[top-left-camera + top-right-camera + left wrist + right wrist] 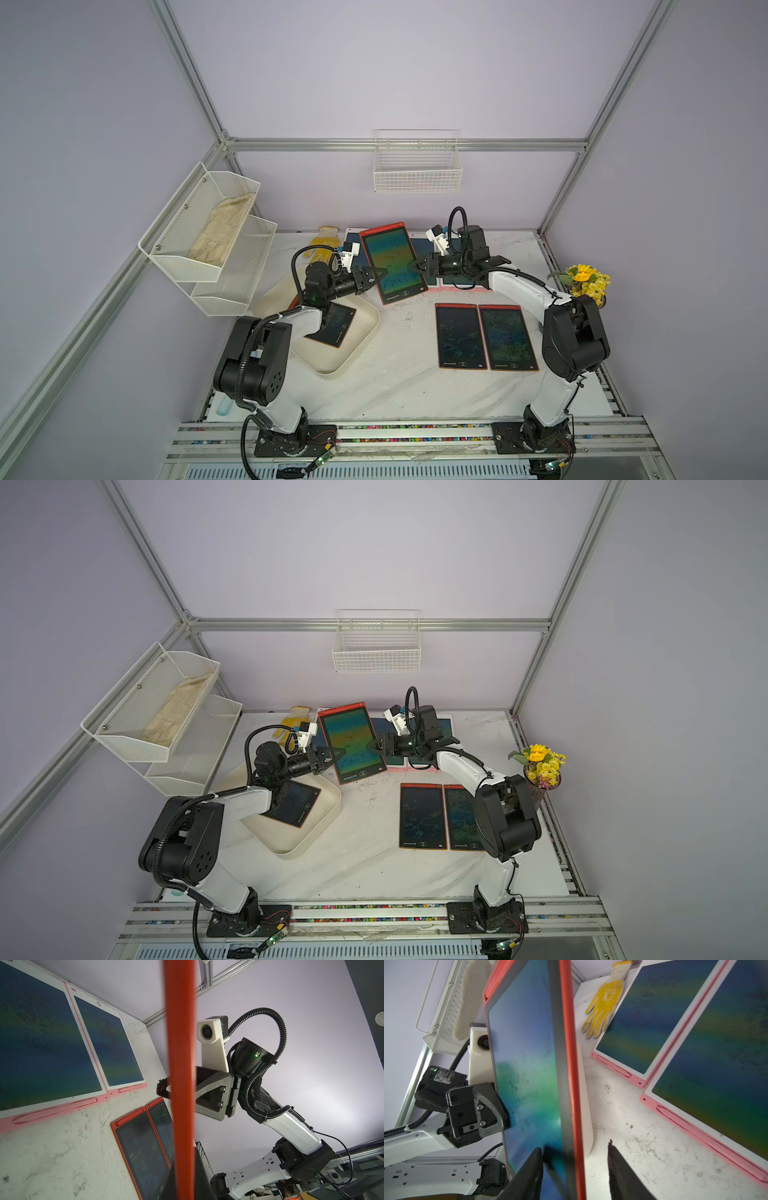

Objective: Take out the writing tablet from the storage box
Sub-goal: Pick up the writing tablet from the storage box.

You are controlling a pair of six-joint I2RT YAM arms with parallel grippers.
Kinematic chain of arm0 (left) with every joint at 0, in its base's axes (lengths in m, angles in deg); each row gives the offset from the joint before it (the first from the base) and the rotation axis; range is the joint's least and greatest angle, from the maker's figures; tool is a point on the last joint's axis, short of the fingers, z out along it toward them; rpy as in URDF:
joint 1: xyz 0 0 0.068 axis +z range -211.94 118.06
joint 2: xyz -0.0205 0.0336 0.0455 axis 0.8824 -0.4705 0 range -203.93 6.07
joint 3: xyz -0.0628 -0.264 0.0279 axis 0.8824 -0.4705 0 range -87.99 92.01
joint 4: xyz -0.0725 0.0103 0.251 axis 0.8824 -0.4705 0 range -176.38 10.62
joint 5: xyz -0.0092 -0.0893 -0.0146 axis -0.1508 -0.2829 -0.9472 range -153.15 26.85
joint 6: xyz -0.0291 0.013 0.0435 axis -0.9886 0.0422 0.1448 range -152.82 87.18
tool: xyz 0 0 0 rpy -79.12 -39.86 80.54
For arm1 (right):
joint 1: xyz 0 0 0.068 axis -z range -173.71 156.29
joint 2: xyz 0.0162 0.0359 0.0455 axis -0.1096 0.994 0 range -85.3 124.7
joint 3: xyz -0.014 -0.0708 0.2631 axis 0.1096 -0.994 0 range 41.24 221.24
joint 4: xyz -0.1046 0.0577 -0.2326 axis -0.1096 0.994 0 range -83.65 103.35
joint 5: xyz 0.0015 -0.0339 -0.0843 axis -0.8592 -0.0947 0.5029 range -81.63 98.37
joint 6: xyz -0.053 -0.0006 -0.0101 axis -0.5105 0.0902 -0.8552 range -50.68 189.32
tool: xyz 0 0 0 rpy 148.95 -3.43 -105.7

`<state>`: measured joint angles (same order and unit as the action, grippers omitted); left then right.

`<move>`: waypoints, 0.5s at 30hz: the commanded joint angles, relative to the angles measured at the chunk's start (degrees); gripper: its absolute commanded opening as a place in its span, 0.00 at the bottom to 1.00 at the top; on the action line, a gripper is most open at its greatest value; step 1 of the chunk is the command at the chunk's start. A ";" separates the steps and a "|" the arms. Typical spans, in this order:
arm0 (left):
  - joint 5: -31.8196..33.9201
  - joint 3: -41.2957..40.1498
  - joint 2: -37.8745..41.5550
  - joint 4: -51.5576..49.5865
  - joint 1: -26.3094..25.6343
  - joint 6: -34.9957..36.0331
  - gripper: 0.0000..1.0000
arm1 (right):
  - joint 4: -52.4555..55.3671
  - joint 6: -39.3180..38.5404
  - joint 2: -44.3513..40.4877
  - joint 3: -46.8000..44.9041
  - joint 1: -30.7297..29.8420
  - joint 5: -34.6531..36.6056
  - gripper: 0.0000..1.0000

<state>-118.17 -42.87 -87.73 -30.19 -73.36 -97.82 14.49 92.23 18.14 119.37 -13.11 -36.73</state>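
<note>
A red-framed writing tablet [392, 262] [353, 744] hangs tilted in the air above the back of the table. My left gripper [380, 274] [338, 754] is shut on its left edge; the left wrist view shows that red edge [180, 1064] running between the dark fingers [199, 1169]. My right gripper [413, 266] [575, 1147] straddles the opposite edge with jaws apart. One of its fingers [612, 1159] stands clear of the red frame. The cream storage box [345, 365] [299, 850] sits under my left arm. A second dark tablet [336, 326] lies in it.
Two red-framed tablets [459, 336] [507, 336] lie flat at the right. Pink-edged tablets [643, 1018] [716, 1064] and a yellow glove [325, 239] lie along the back. A mesh shelf [208, 241], a wire basket [417, 166] and a flower pot [586, 282] border the area.
</note>
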 commanded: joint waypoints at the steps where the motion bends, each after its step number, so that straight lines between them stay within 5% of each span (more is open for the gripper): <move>1: -1.30 5.81 0.79 2.75 -0.36 0.30 0.00 | -0.22 0.46 -3.17 -1.38 1.51 5.26 0.52; 8: -3.92 5.13 2.50 -4.19 -1.11 2.26 0.00 | -0.01 1.16 -7.17 -4.07 5.15 9.81 0.52; 15: 0.33 6.41 8.73 -38.15 -6.89 21.07 0.00 | 0.45 1.46 -10.96 -6.27 6.57 11.61 0.52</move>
<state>-119.02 -42.84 -82.90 -53.60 -77.79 -86.91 14.80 93.28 9.66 113.90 -6.33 -26.87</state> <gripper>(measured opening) 0.060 0.523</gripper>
